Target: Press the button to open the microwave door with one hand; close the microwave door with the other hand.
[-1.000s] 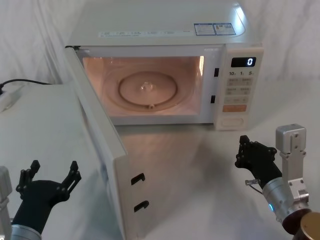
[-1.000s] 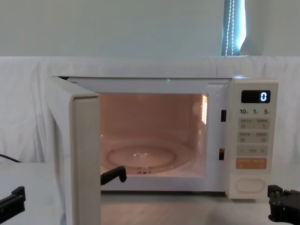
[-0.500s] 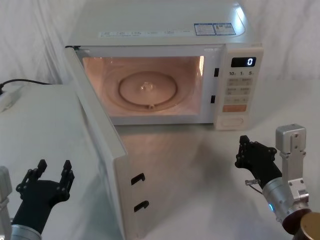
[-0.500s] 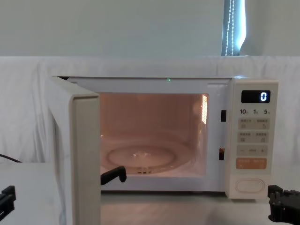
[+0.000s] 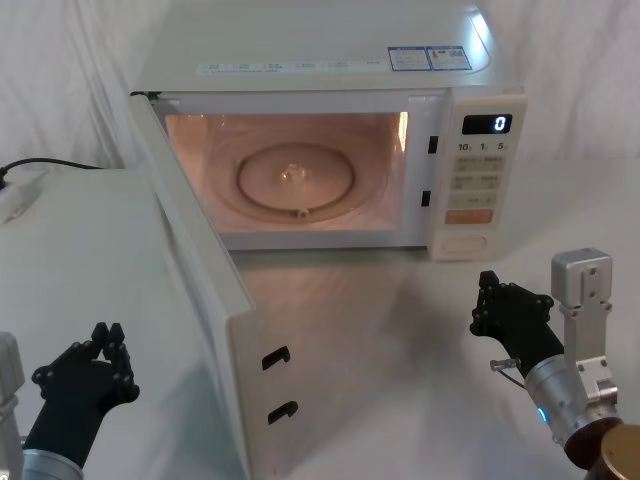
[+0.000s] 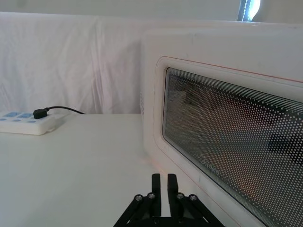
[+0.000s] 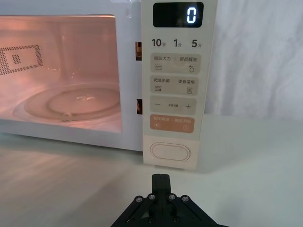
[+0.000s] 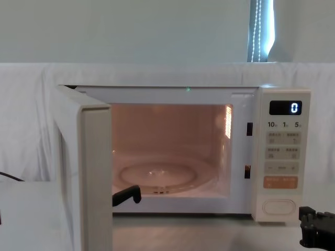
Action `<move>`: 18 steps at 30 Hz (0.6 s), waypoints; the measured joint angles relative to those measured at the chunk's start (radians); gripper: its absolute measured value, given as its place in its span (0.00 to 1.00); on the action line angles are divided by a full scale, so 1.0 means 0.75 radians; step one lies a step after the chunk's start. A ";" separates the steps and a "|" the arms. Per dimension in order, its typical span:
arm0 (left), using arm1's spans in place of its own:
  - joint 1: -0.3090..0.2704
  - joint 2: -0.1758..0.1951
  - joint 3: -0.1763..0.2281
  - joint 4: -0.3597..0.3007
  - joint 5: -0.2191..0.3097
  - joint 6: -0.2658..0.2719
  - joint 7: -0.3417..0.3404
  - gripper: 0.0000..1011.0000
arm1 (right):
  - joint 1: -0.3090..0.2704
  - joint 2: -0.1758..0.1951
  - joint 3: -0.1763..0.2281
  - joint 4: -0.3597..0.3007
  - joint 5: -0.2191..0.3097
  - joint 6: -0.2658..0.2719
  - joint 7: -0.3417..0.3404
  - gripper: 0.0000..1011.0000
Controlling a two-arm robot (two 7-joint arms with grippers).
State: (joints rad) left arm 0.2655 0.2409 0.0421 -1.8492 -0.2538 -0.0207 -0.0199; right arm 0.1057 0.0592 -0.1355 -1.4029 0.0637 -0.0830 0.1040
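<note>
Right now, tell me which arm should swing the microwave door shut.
Left. The left gripper, fingers shut, sits just outside the open microwave door, facing its window side. The right gripper waits in front of the button, on the far side from the door.

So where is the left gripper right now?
In the head view the left gripper sits low on the robot's left, fingers shut, outside the open microwave door.

The microwave [image 5: 320,60] stands at the far side of the table [image 5: 400,330]. Its door [image 5: 190,290] swings out toward the near left. The button [image 5: 466,242] sits at the bottom of the control panel [image 5: 480,175] on the right. A turntable [image 5: 295,180] lies inside. A power strip [image 6: 28,124] lies far left.
</note>
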 joint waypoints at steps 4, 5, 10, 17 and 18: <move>0.000 0.000 0.000 0.000 0.000 0.000 0.000 0.00 | 0.000 0.000 0.000 0.000 0.000 0.000 0.000 0.00; 0.000 0.000 0.000 0.000 0.000 0.000 0.000 0.00 | 0.000 0.000 0.000 0.000 0.000 0.000 0.000 0.00; 0.000 0.000 0.000 0.000 0.000 0.000 0.000 0.00 | 0.000 0.000 0.000 0.000 0.000 0.000 0.000 0.00; 0.000 -0.014 -0.020 -0.011 -0.014 0.004 -0.029 0.00 | 0.000 0.000 0.000 0.000 0.000 0.000 0.000 0.00; 0.000 -0.017 -0.024 -0.014 -0.017 0.005 -0.034 0.00 | 0.000 0.000 0.000 0.000 0.000 0.000 0.000 0.00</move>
State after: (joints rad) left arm 0.2653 0.2282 0.0242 -1.8597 -0.2665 -0.0171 -0.0451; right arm 0.1056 0.0592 -0.1355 -1.4029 0.0637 -0.0830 0.1040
